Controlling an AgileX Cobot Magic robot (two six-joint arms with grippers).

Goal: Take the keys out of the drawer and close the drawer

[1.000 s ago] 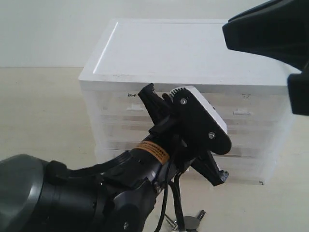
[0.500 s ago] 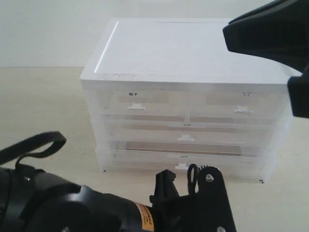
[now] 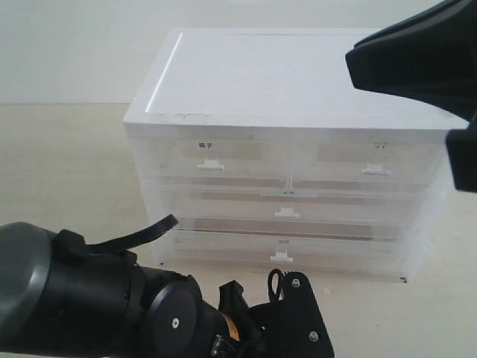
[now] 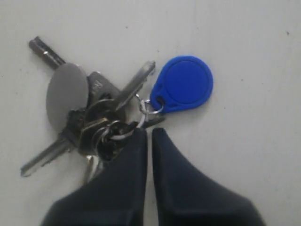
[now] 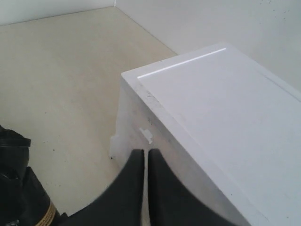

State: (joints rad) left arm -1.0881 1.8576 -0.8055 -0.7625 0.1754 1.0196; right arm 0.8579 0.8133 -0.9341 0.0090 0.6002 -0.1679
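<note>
The keys (image 4: 68, 94) lie flat on the pale table, spread out around their ring, with the blue fob (image 4: 184, 84) beside them. My left gripper (image 4: 149, 132) is shut, its tips right at the ring; I see nothing pinched between them. In the exterior view the keys are hidden behind the left arm (image 3: 97, 306). The drawer (image 3: 365, 160), top right of the cabinet, sits flush with its neighbours, white tab handle (image 3: 376, 171) showing. My right gripper (image 5: 146, 153) is shut and empty, hovering above the cabinet's front edge.
The translucent cabinet (image 3: 283, 82) stands mid-table with a flat white top. Its other half-width drawer (image 3: 216, 158) and the full-width drawers (image 3: 287, 209) are pushed in. The right arm (image 3: 417, 52) hangs over the cabinet's right corner. Pale table surrounds it.
The left arm has dropped from in front of the drawer fronts to the bottom of the exterior view, uncovering them. The right arm has hardly moved.
</note>
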